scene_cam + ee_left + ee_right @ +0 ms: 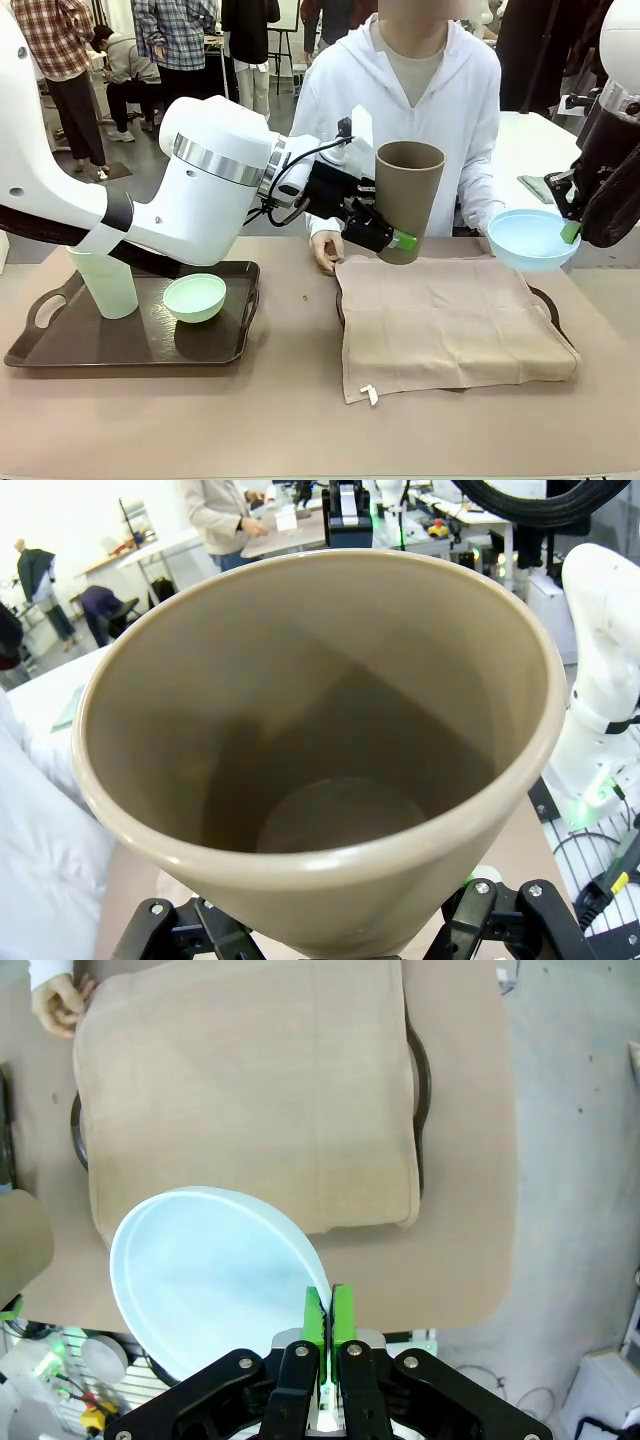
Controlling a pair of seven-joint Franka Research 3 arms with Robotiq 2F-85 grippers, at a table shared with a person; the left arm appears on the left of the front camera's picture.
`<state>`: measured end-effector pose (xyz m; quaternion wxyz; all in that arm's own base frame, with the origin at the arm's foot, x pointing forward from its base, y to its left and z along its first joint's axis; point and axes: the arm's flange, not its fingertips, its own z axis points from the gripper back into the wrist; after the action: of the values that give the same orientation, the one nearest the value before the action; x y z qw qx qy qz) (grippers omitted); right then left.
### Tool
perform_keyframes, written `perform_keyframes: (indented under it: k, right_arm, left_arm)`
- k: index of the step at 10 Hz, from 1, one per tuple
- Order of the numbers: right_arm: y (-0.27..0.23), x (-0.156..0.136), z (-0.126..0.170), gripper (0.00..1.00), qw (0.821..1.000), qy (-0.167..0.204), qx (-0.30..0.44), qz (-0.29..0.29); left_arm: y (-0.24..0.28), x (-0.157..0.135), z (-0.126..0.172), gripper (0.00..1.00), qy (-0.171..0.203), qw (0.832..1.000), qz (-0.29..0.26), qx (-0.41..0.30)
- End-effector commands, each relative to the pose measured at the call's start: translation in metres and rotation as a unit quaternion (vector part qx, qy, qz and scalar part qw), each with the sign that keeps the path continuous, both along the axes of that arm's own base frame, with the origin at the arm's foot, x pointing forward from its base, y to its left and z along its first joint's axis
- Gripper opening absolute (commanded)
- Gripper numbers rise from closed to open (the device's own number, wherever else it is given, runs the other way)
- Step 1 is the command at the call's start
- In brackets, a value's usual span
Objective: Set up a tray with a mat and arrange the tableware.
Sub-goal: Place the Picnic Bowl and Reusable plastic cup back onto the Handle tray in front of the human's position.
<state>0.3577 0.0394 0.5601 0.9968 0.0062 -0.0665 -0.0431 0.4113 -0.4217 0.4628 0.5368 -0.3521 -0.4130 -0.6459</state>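
Note:
My left gripper (388, 236) is shut on the lower part of a tall brown cup (408, 195), held upright above the far left corner of the beige mat (445, 325). The left wrist view looks down into the brown cup (320, 750) between the left gripper's (330, 935) fingers. My right gripper (572, 232) is shut on the rim of a light blue bowl (528, 240), held in the air at the mat's far right. In the right wrist view the bowl (210, 1270) hangs from the right gripper (328, 1315) above the mat (250, 1090). The mat covers a dark tray (548, 300).
A second dark tray (130, 345) on the left carries a pale green cup (103, 282) and a pale green bowl (195, 297). A person in white stands at the far side, one hand (325, 250) resting by the mat's far left corner.

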Motion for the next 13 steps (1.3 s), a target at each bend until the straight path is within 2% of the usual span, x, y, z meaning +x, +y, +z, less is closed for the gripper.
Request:
perform_keyframes:
  k: [1,11,12,13]
  right_arm:
    - [0.000,0.000,-0.002,0.00,1.000,0.002,-0.001,0.001]
    - [0.000,0.000,-0.002,0.00,1.000,0.002,-0.001,0.001]
    - [0.000,0.000,0.000,0.04,1.000,0.000,0.000,0.000]
    - [-0.004,0.018,-0.017,0.04,1.000,0.008,0.014,-0.004]
  left_arm:
    - [-0.002,0.001,0.003,0.00,0.003,1.000,-0.005,-0.005]
    - [-0.002,0.001,0.003,0.00,0.003,1.000,-0.005,-0.005]
    - [-0.002,0.001,0.003,0.00,0.003,1.000,-0.005,-0.005]
    - [0.000,0.000,0.000,0.82,0.000,1.000,0.000,0.000]
